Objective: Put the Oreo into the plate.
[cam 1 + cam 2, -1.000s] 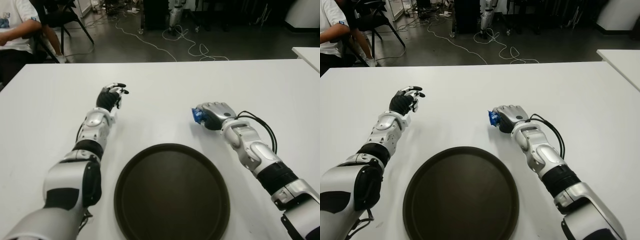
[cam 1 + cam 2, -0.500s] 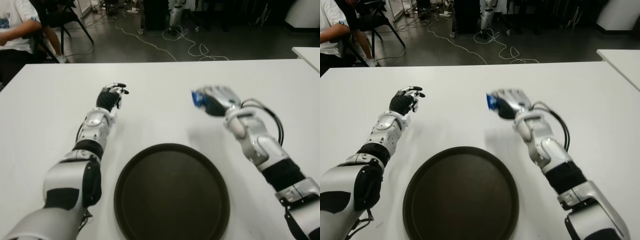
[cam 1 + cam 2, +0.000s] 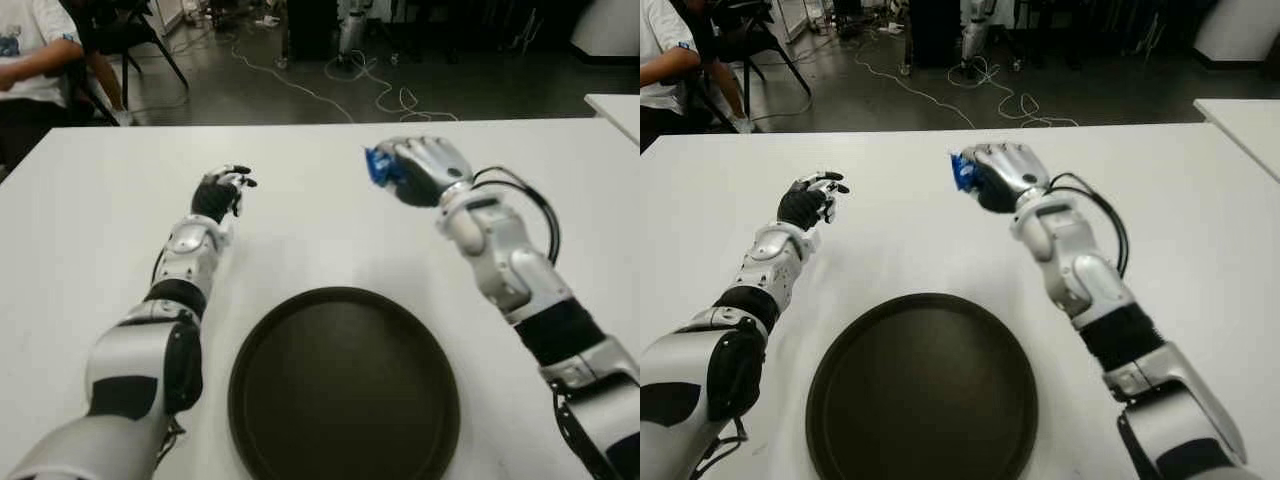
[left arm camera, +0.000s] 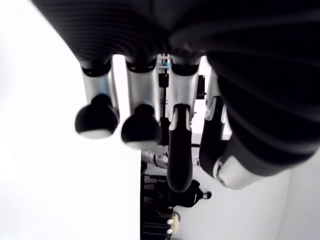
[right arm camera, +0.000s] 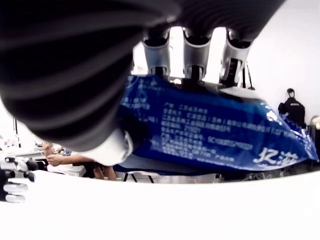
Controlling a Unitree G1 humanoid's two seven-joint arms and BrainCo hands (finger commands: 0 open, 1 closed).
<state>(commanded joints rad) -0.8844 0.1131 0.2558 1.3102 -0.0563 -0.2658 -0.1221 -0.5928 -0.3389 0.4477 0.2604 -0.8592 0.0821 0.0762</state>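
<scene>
1. Right wrist view, close up: the right hand [image 5: 165, 75] has its fingers [image 5: 195, 50] curled over a blue Oreo packet [image 5: 210, 130], with the thumb pressing it from the other side, so the packet is clamped in the palm.
2. From the head camera, that hand shows raised above the white table [image 3: 80, 230], beyond the plate [image 3: 345, 385] and a little to its right, with one blue end of the packet sticking out on the side toward the left hand.
3. The packet is off the table and not over the plate; it is well apart from the plate's far rim.
4. The plate is a round, dark, shallow tray lying flat on the near part of the table, between the two forearms, and nothing lies in it.
5. The left hand [image 3: 222, 190] shows at the far left of the plate, palm facing inward; whether it touches the table cannot be told.
6. In the left wrist view its fingers [image 4: 140, 125] hang loosely bent, side by side, gripping nothing.
7. A seated person [image 3: 35, 60] in a white shirt is at the far left, past the table's edge.
8. Cables [image 3: 330, 75] trail across the dark floor behind the table.
</scene>
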